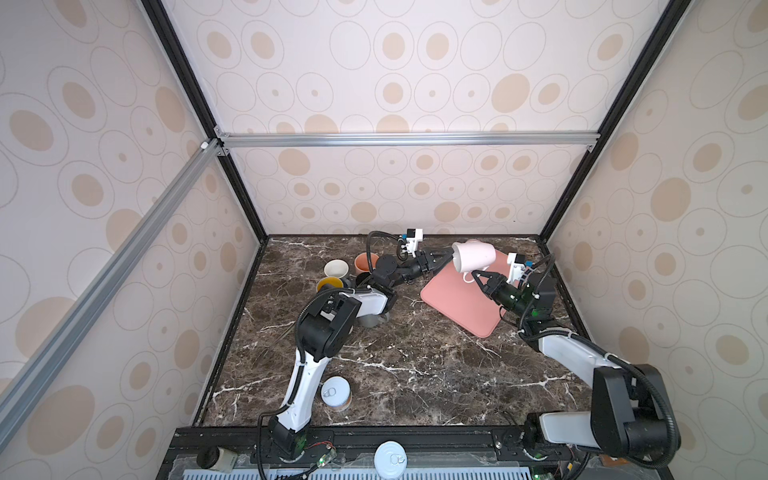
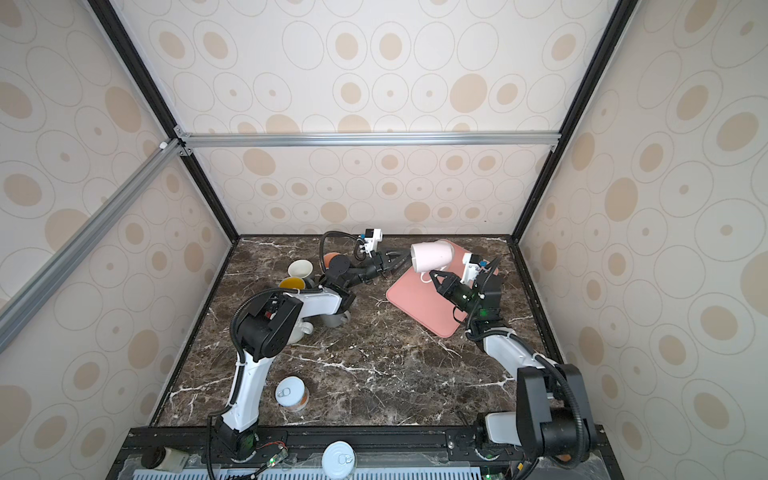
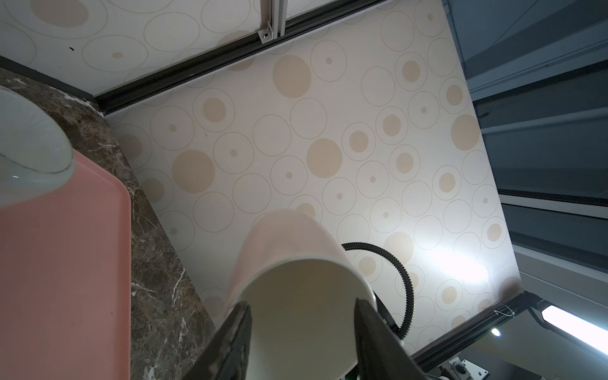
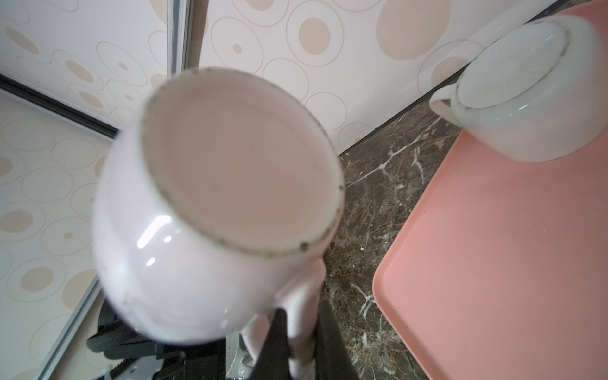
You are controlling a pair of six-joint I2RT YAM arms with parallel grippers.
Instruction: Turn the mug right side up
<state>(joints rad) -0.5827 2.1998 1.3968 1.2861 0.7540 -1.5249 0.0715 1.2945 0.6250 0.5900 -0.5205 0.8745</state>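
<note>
pale pink ceramic mug [image 1: 473, 257] – sideways, midair near far corner of salmon plastic tray [image 1: 457, 309] | right gripper [image 1: 476, 276] pinches handle | left gripper [image 1: 449, 254] jaws spread at rim

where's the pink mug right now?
In both top views the pink mug hangs on its side at back right, above the far end of the pink tray, handle pinched by the right gripper, left gripper at its mouth.
</note>
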